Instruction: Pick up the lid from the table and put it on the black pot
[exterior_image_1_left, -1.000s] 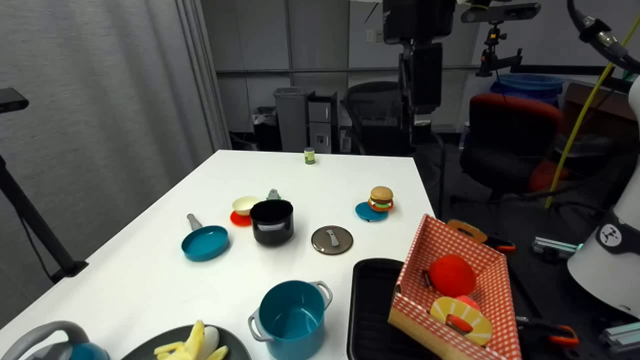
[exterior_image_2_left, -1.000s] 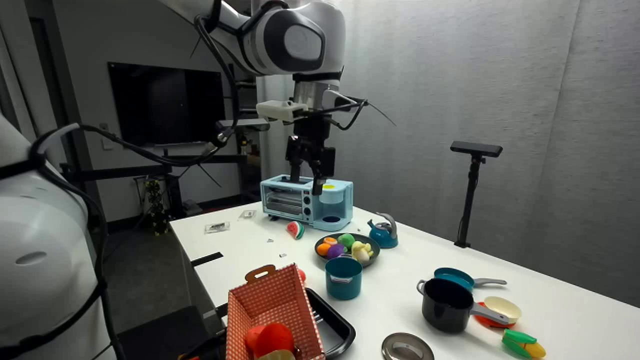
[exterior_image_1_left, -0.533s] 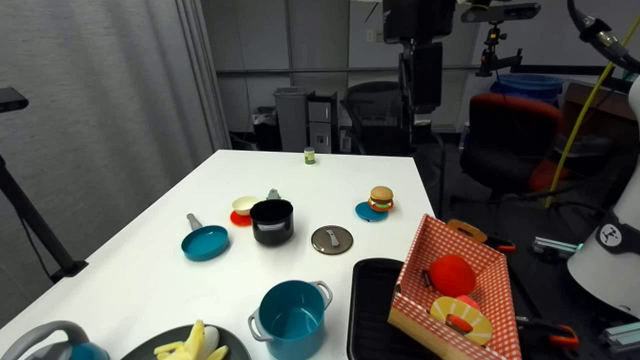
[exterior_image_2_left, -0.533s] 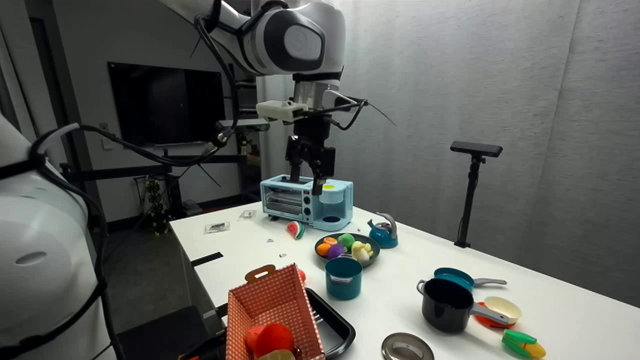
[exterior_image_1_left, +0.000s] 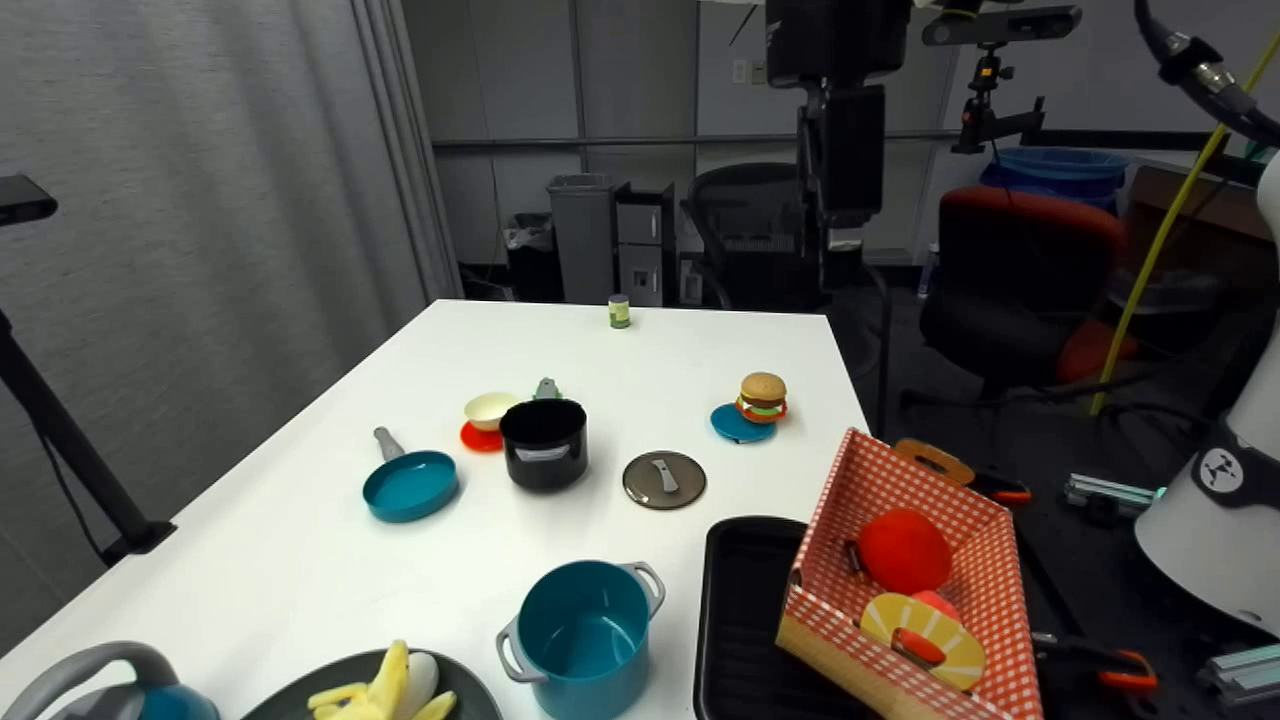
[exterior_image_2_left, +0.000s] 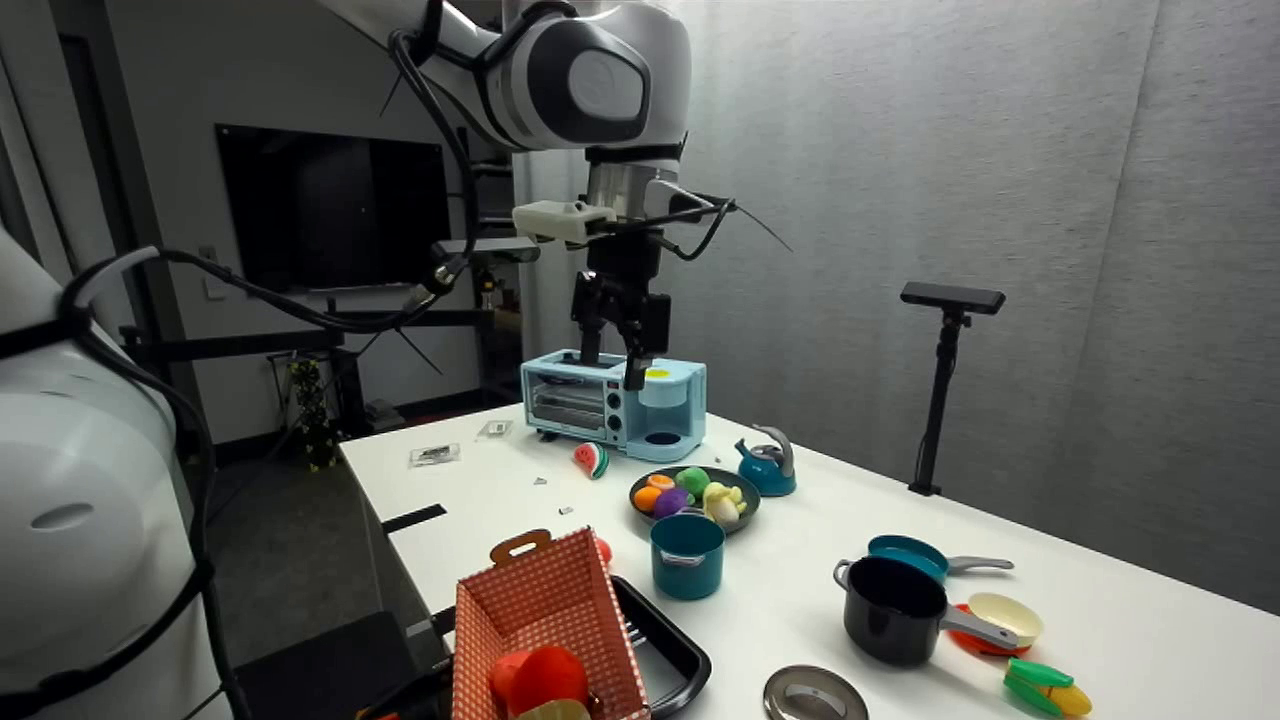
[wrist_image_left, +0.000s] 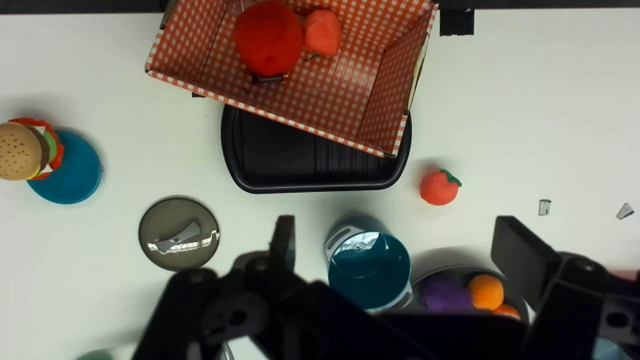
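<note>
White table spreads around lid.

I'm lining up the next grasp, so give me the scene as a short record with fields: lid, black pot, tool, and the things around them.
lid: flat on the table, handle up
black pot: upright, uncovered, apart from the lid
tool: open, nothing held, above the table
teal pot: upright, uncovered
black tray: partly under the checked box
task state: lid not yet on the black pot
</note>
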